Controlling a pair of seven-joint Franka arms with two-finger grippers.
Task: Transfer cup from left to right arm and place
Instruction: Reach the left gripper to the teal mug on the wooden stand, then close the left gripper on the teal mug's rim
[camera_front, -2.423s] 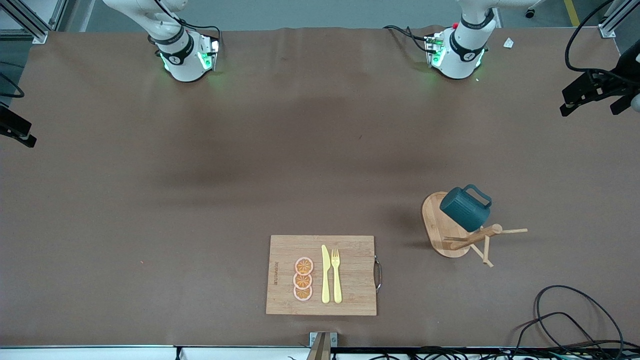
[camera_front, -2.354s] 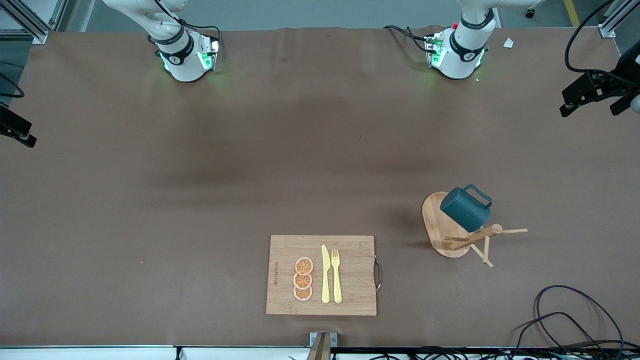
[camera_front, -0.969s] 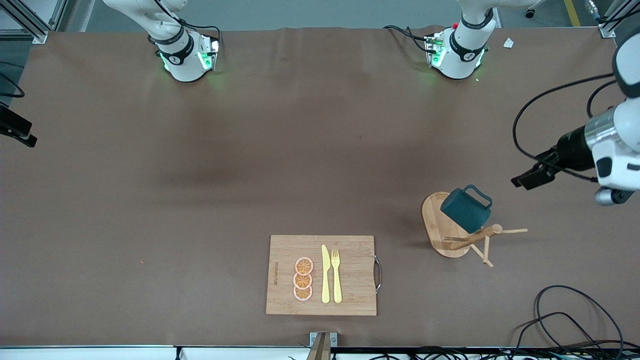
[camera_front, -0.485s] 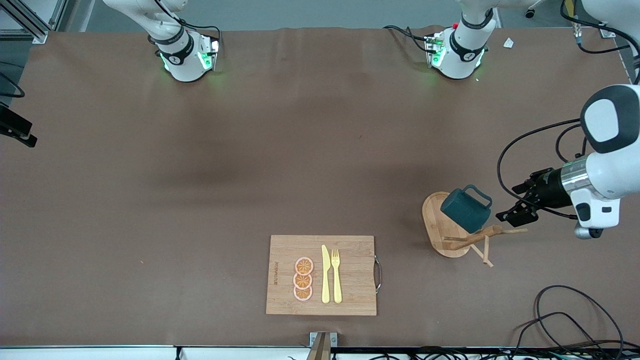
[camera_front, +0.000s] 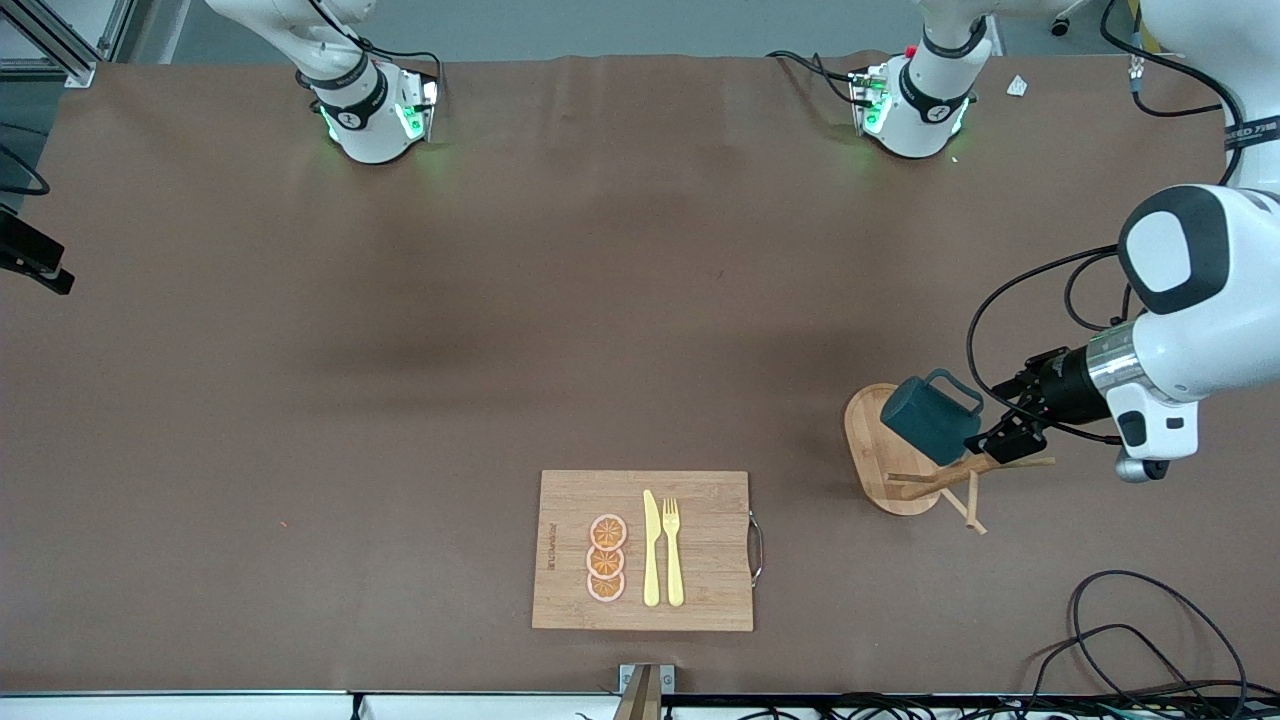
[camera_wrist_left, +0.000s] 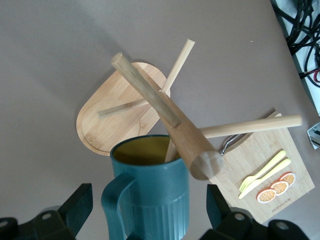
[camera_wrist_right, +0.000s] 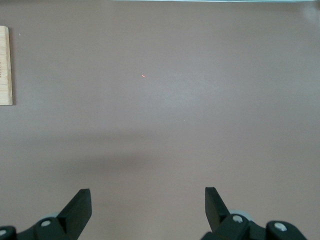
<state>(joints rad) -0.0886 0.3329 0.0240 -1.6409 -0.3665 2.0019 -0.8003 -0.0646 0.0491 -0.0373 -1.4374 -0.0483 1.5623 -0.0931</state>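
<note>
- Bench (camera_front: 300, 420): cup (camera_front: 930, 418) hangs on a peg of the rack (camera_front: 900, 470), tilted, handle toward the left arm's end.
- Left end effector (camera_front: 1000, 432): open, empty, level with the cup, fingers either side of it, not touching.
- Right end effector (camera_wrist_right: 147, 207): open, empty, waiting over bare bench, well apart from the rack.

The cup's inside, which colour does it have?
The cup's inside is mustard yellow; the left wrist view shows it best.

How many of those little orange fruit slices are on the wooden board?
3. The round orange fruit slices sit in a short row on the rectangular bamboo cutting board, beside the yellow knife: one farthest from the front camera, one in the middle, one nearest. None seems hidden.
</note>
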